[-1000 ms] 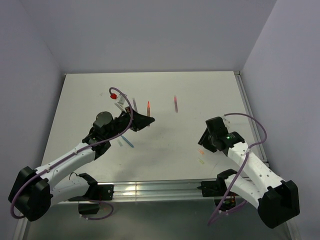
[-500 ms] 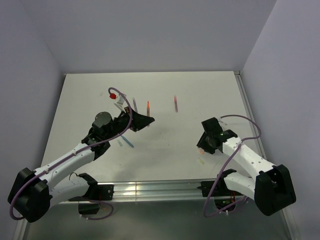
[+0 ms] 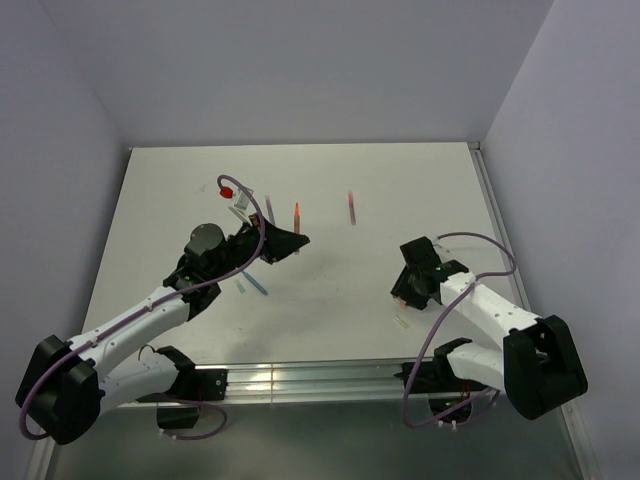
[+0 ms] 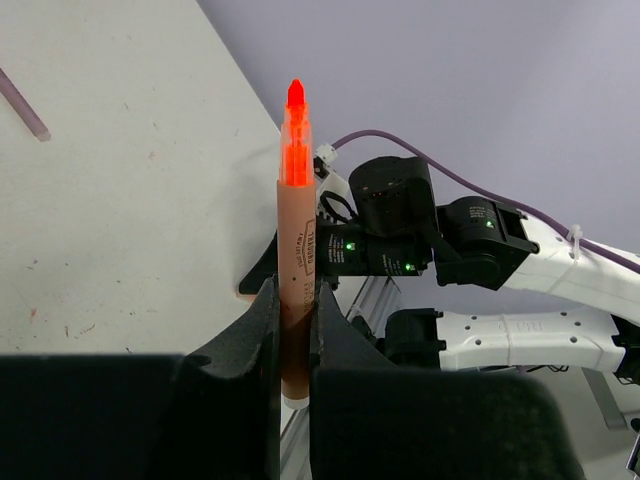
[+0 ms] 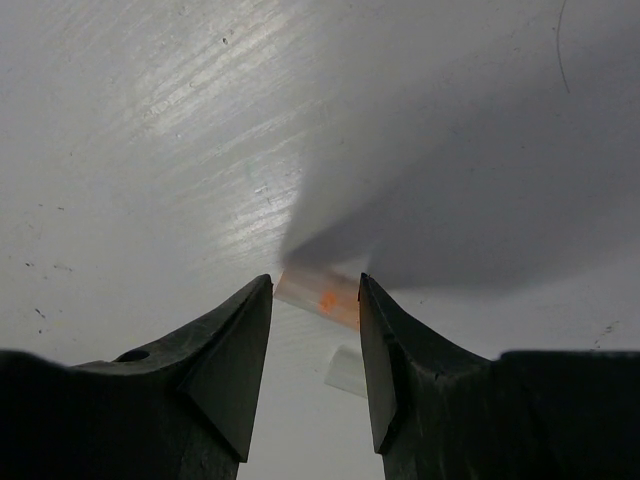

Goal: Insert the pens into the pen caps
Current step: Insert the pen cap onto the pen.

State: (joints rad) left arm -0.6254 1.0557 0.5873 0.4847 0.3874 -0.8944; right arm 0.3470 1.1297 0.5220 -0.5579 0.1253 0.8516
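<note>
The left fingers [image 4: 262, 330] clamped an orange pen [image 4: 296, 240], barrel print unreadable; the right fingers [image 5: 238, 340] stood apart astride an orange cap [image 5: 320, 298].

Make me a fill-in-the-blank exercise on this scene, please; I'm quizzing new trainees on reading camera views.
1. The left claw is shut on a pen whose bare tip is ____.
2. The right claw is low over the table with its fingers ____.
3. The short orange cap lies on the table at the fingertips of the ____ claw.

Missing words: orange; open; right.
</note>
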